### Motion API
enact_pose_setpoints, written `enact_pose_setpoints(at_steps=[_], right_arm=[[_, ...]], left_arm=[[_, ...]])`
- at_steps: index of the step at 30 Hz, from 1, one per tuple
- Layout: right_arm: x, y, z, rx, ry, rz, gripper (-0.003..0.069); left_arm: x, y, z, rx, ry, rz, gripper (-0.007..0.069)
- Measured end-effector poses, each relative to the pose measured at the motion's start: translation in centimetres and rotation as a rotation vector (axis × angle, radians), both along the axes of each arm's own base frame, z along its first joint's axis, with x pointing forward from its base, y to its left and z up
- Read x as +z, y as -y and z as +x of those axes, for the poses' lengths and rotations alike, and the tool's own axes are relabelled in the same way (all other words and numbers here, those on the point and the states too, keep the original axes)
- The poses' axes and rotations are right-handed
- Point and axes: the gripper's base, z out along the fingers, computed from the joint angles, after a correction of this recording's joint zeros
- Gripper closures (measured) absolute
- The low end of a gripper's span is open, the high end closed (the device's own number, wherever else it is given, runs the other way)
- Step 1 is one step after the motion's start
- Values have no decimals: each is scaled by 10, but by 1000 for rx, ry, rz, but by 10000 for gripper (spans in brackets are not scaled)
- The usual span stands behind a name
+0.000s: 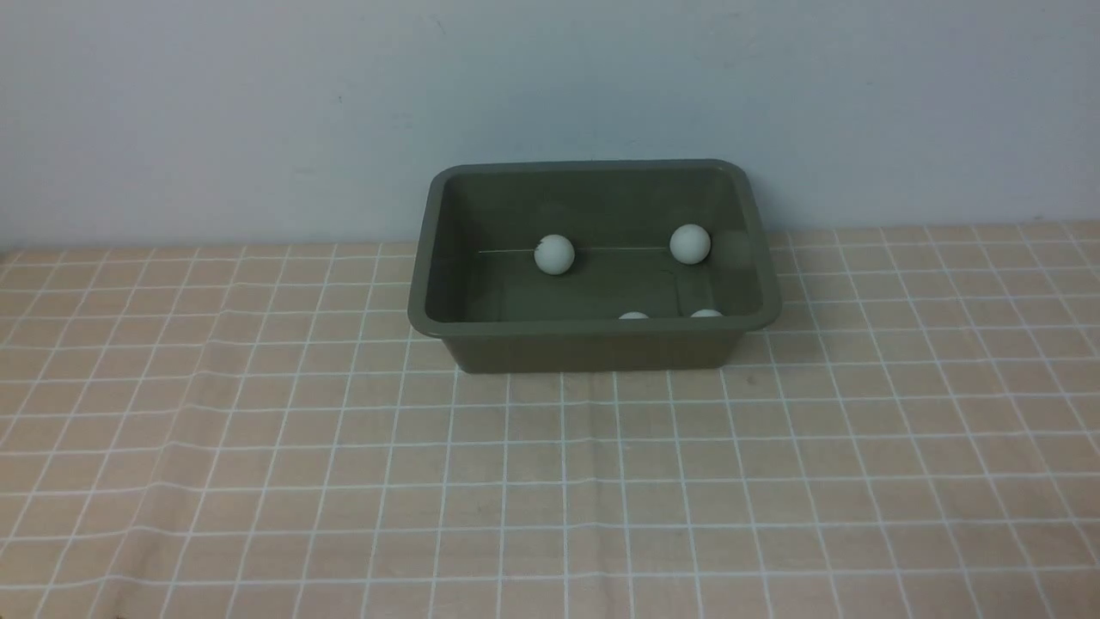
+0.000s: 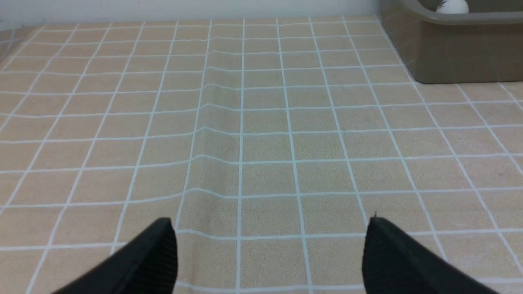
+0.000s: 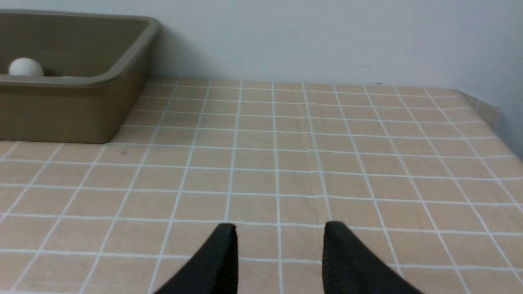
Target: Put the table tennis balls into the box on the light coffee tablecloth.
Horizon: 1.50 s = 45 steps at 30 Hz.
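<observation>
Four table tennis balls lie inside the box (image 1: 593, 258), the olive-green tub standing toward the far side of the light coffee tablecloth (image 1: 550, 481) near the wall. In the front view I count one ball (image 1: 554, 254) at the left of the far end, one (image 1: 690, 243) at the right of the far end, and two more whose tops just peek over the near rim (image 1: 633, 315) (image 1: 706, 313). I see no ball anywhere on the cloth in any of my three views, so I judge the job finished or very nearly so. If another ball belongs to the set, it is either hidden behind the near wall of the tub or outside what I can see; I cannot tell which.

Neither of my arms shows in the front view, so both sit well back from the tub.

My left gripper (image 2: 269, 253) has its jaws spread wide, with nothing but gridded cloth between them. From that wrist the tub's corner (image 2: 449, 49) is well off, with one ball (image 2: 451, 6) showing above its rim.

My right gripper (image 3: 278, 257) has its jaws parted about halfway, narrower than the left. They are released and empty, touching nothing. From that wrist I see the tub (image 3: 73, 106) well apart and one ball (image 3: 25, 67) inside it.
</observation>
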Motion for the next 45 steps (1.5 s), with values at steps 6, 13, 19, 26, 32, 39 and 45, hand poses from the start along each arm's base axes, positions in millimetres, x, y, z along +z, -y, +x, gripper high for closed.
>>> enact_pose_setpoints(at_steps=[6, 13, 19, 26, 32, 39, 45], right_arm=[[0, 0, 0, 1, -2, 42, 384], [0, 1, 0, -27, -1, 43, 384], [0, 2, 0, -40, -2, 19, 384], [0, 4, 0, -67, -2, 8, 384], [0, 4, 0, -68, -2, 7, 384], [0, 4, 0, -68, -2, 6, 384], [0, 4, 0, -68, -2, 6, 384]], left_arm=[[0, 0, 0, 1, 0, -3, 72], [0, 0, 0, 1, 0, -3, 72], [0, 0, 0, 1, 0, -3, 72], [0, 0, 0, 1, 0, -3, 72], [0, 0, 0, 1, 0, -3, 72], [0, 0, 0, 1, 0, -3, 72], [0, 0, 0, 1, 0, -3, 72]])
